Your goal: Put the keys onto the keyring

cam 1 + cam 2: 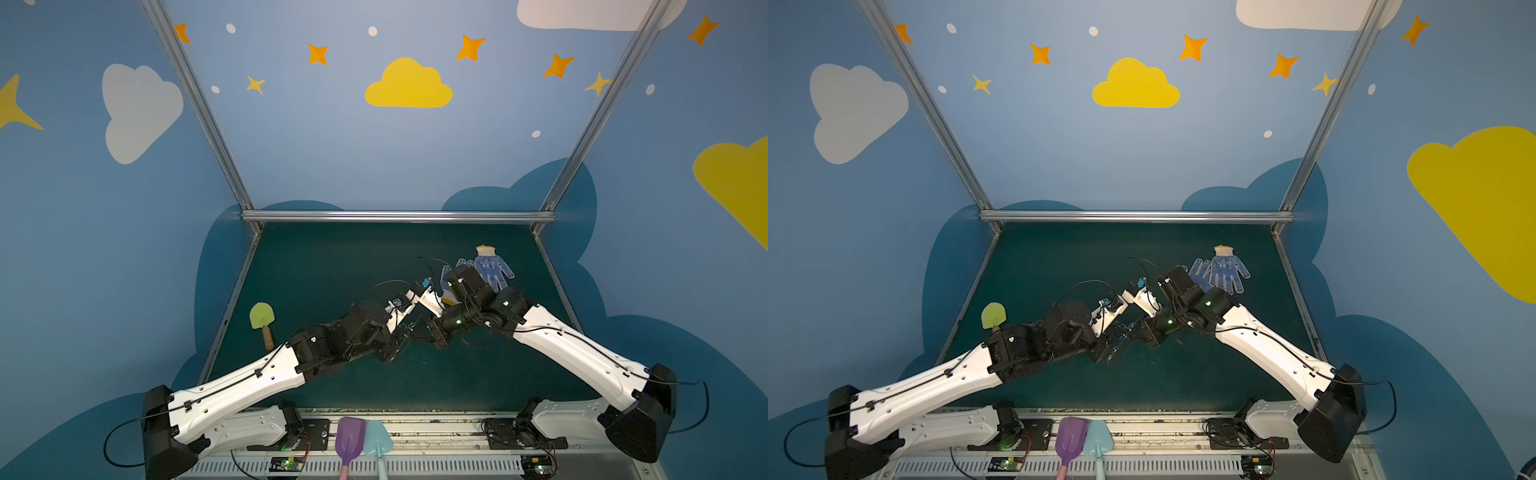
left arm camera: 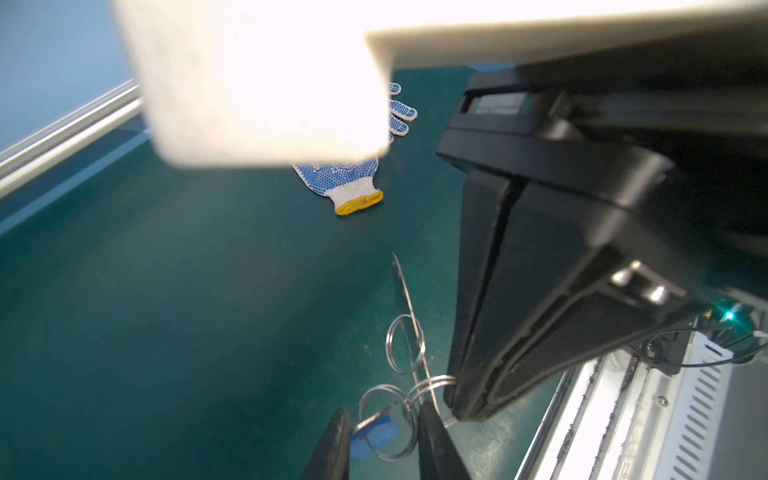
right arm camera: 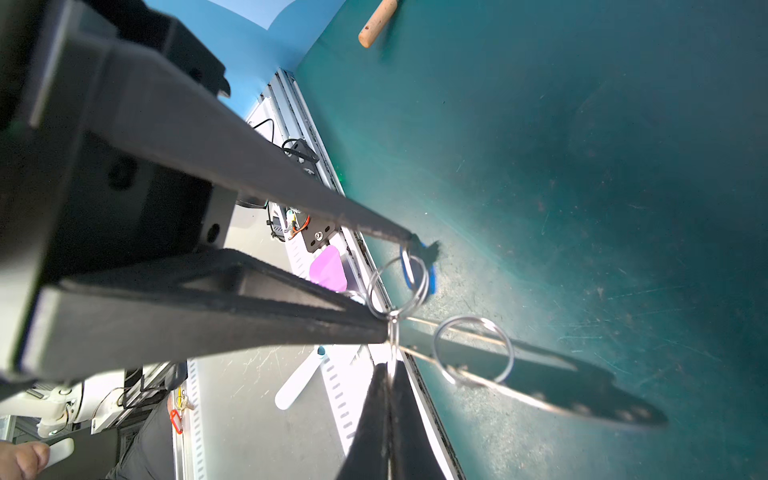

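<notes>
The keyring [image 3: 561,386] is a thin grey plate with holes and small metal rings, held edge-on above the mat. My right gripper [image 3: 390,370] is shut on its near end; in the left wrist view the keyring [image 2: 409,307] shows only as a thin line, with my right gripper [image 2: 457,405] beside it. The keys [image 2: 372,434] are a blue-headed piece on a wire ring. My left gripper [image 2: 384,436] is shut on them, one finger on the blue head and one on the ring. In both top views the left gripper [image 1: 402,338] and right gripper [image 1: 417,330] meet mid-table.
A pair of blue-dotted work gloves [image 1: 492,268] lies at the back right of the green mat. A yellow-green trowel [image 1: 262,318] with a wooden handle lies at the left. A purple scoop [image 1: 351,440] and a light blue scoop [image 1: 377,440] rest on the front rail.
</notes>
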Controlling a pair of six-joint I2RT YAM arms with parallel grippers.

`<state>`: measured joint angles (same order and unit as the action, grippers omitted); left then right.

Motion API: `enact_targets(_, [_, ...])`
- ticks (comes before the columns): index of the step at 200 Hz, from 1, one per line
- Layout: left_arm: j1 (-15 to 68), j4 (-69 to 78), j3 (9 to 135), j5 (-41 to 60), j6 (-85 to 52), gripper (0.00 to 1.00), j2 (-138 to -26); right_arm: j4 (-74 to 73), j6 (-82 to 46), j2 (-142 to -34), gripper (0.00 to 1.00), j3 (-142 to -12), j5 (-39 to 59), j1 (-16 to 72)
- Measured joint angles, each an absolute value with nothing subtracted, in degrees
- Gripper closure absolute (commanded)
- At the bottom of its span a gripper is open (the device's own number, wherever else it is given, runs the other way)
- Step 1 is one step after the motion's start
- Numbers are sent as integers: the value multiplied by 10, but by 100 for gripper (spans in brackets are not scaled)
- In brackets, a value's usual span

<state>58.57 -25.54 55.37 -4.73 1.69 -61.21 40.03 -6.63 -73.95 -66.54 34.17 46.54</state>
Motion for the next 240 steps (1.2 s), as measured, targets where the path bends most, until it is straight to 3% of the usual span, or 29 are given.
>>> enact_targets(26, [586, -255, 554, -37, 18, 84, -612, 400, -66, -738, 100, -666, 342, 465])
enact_targets(40, [586, -255, 554, -30, 19, 96, -612, 399, -66, -736, 100, -667, 341, 465])
enact_targets(172, [586, -221, 516, -25, 13, 96, -528, 371, -104, -731, 100, -655, 366, 420])
enact_targets(178, [586, -220, 514, -24, 11, 88, -525, 371, -104, -731, 100, -655, 367, 420])
enact_targets(195, [586, -219, 510, -26, 1, 51, -523, 369, -105, -730, 100, -655, 370, 420])
enact_targets(240, [572, -217, 520, -16, -33, 43, -557, 366, -105, -729, 100, -655, 376, 425])
